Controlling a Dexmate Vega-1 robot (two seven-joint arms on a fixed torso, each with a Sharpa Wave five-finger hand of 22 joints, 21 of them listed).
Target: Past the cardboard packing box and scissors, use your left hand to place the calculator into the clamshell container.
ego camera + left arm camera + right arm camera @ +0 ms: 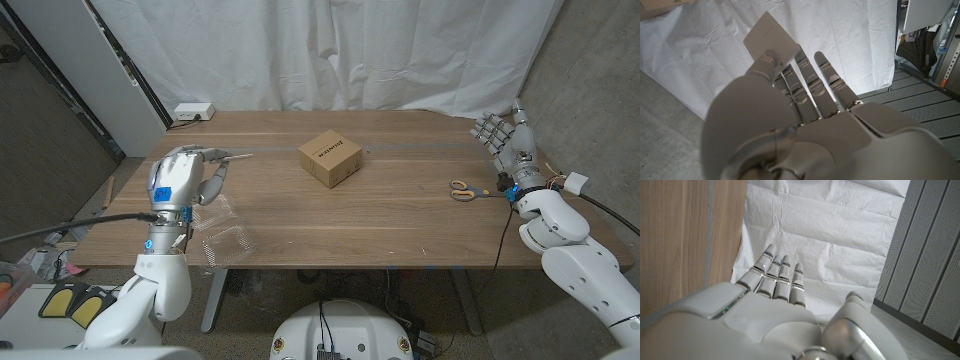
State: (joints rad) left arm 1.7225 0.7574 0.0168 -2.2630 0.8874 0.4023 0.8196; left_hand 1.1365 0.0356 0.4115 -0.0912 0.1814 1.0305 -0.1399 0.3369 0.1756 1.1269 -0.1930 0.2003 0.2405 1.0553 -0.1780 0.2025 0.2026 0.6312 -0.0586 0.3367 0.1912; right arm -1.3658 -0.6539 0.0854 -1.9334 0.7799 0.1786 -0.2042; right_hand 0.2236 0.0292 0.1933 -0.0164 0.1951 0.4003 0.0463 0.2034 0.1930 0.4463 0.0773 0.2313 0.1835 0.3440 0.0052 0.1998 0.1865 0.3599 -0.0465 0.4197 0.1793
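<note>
My left hand [185, 178] is raised over the table's left side and holds the calculator [228, 156], a thin grey slab that sticks out toward the middle. In the left wrist view the calculator [771, 36] lies pinched against the fingers of that hand [790, 125]. The clear plastic clamshell container [226, 238] lies open on the table just in front of and below this hand, near the front edge. The cardboard packing box [330, 158] stands mid-table. Orange-handled scissors [463, 190] lie at the right. My right hand [505, 135] is held level with fingers spread beyond the scissors, holding nothing; its fingers [775, 277] point at the curtain.
A white power strip [193, 111] sits at the table's back left corner. A white curtain [330, 50] hangs behind the table [400, 220]. A black cable [60, 228] runs off to the left from my left arm.
</note>
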